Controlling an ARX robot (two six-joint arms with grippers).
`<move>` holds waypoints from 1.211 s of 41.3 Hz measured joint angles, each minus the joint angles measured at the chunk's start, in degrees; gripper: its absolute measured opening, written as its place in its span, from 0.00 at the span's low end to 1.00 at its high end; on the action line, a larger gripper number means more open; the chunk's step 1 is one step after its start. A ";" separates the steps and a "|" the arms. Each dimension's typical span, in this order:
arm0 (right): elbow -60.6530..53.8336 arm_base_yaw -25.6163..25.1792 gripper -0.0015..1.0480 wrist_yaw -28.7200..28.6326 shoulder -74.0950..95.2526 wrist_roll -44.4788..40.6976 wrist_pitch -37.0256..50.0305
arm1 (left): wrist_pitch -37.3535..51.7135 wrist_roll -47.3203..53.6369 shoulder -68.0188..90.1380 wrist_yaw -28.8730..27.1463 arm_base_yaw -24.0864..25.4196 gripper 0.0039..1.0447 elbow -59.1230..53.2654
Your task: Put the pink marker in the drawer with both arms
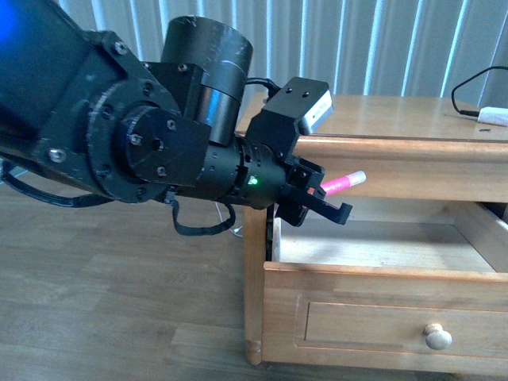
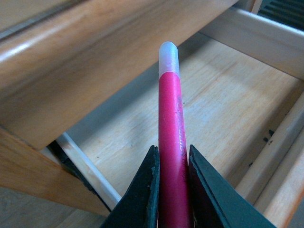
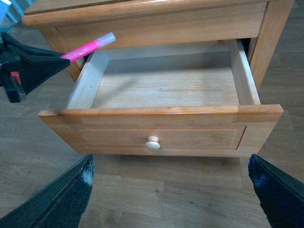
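Left arm, bulky matte-black, comes in from the left with the wrist about level and a green light lit near the wrist. The left gripper has its jaws closed on the long, slim pink marker with a whitish cap. It is clamped at the rear, so the barrel and cap project forward of the jaws, tilted slightly up.

The wide honey-brown wooden drawer is pulled well out. The jaws sit just outside and above its left side wall. The marker cap reaches past them over the back left corner, close under the wooden top rail of the cabinet; contact cannot be judged. Below and ahead of the jaws lies the bare drawer bottom, bounded by side walls and the front panel.

Right gripper: jaws spread wide, low in front of the drawer. The round pale knob is ahead of them, roughly centred and apart.

A white adapter with black cable lies on the cabinet top, well beyond the left jaws. Grey-brown plank floor lies below.
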 joint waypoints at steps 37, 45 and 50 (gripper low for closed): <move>0.00 0.00 0.91 0.00 0.00 0.00 0.00 | 5.90 -8.00 -5.55 -18.97 -2.47 0.92 -5.18; 0.00 0.00 0.91 0.00 0.00 0.00 0.00 | 9.79 -8.83 -18.60 -26.18 1.14 0.94 -17.03; 0.00 0.00 0.91 0.00 0.00 0.00 0.00 | 11.21 -8.20 -30.73 -29.31 5.35 0.94 -27.85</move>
